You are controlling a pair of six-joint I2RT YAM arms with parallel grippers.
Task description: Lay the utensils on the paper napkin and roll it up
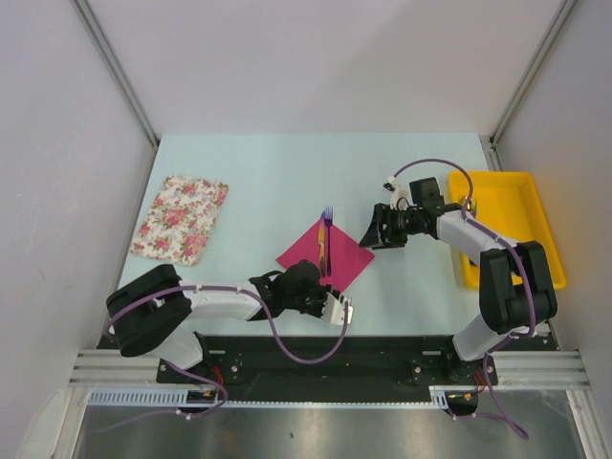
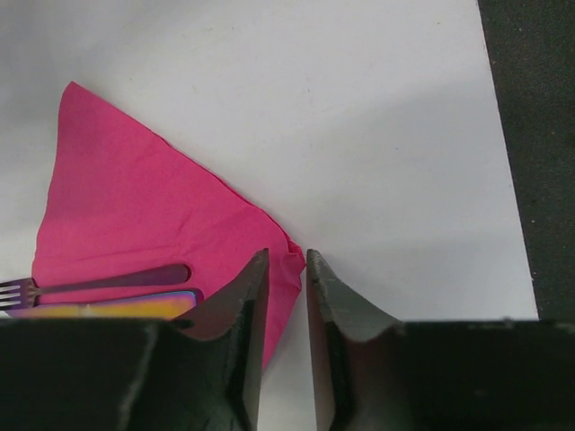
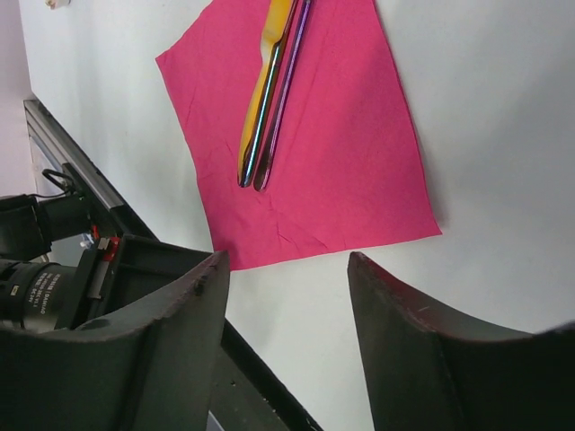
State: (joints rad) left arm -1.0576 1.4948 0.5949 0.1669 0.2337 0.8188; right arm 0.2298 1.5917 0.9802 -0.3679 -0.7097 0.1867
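Observation:
The magenta paper napkin lies flat as a diamond at the table's middle. Two utensils rest side by side along its diagonal: a purple fork and a yellow-orange piece. My left gripper is low at the napkin's near corner. Its jaws stand close together with a narrow gap, and the crumpled corner sits between the tips. My right gripper stands open just right of the napkin's right corner, nothing between its fingers.
A white floral cloth lies at the left of the table. A yellow tray sits at the right edge, under the right arm. The black base rail borders the table's near edge close to the left gripper.

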